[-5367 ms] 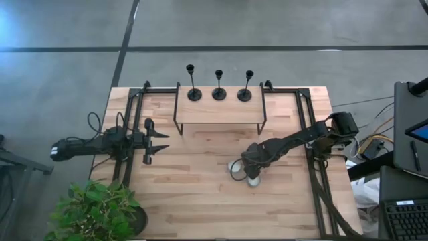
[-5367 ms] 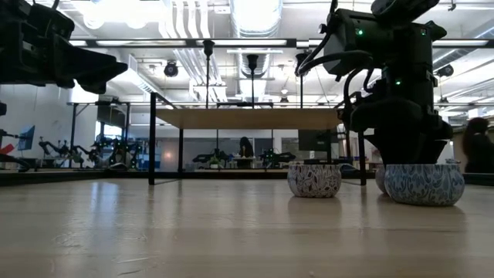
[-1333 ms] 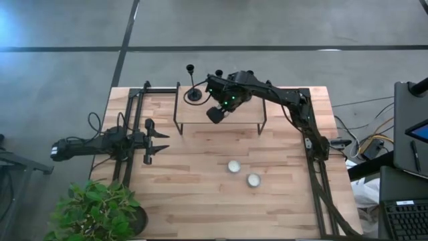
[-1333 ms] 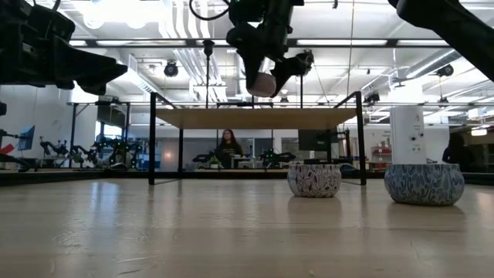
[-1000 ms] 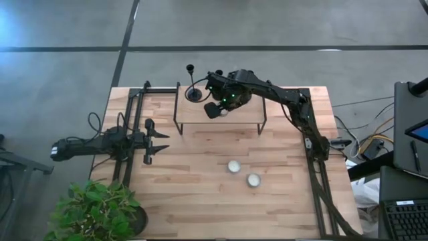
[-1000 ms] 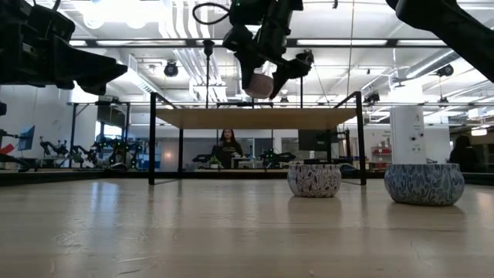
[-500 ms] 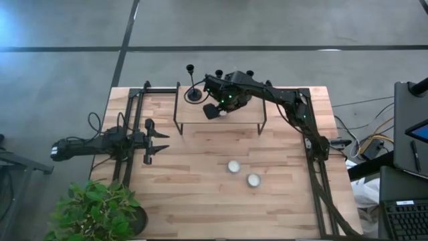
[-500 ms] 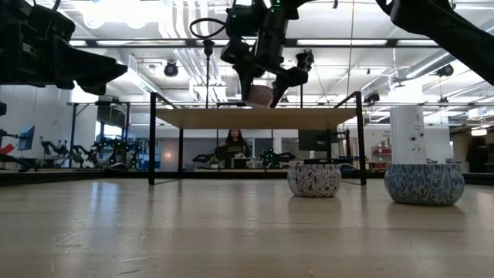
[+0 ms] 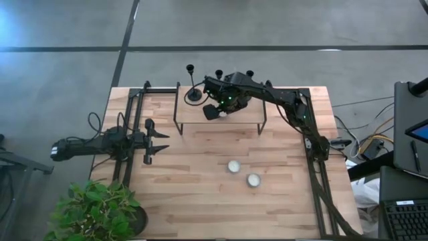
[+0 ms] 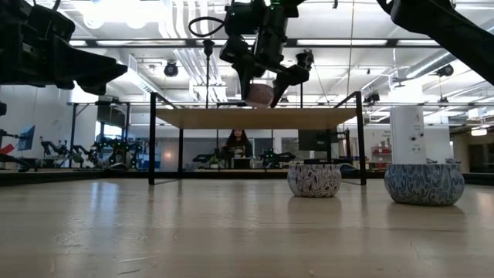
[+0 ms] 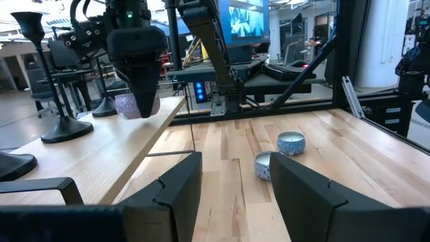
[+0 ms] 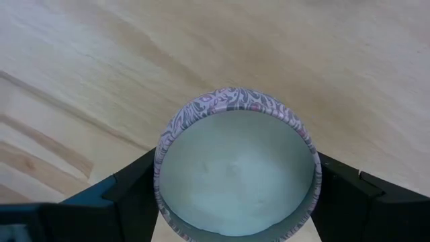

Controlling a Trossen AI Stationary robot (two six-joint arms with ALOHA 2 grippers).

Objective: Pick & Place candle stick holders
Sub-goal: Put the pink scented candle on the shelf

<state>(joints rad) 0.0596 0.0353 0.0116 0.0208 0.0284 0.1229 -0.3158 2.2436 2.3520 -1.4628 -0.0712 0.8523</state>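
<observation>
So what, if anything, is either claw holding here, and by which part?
The right claw grips a small patterned tin candle by its round sides, just above the raised shelf. The left claw holds nothing.

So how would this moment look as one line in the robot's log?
right gripper: shut on patterned cup, over shelf | left gripper: open, waiting at table's left | two cups on table | candlesticks on shelf

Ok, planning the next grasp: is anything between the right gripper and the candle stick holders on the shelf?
Nothing stands on the shelf between them, but the right gripper is shut on a patterned tin above it, beside the candle stick holders. The left gripper waits aside.
</observation>
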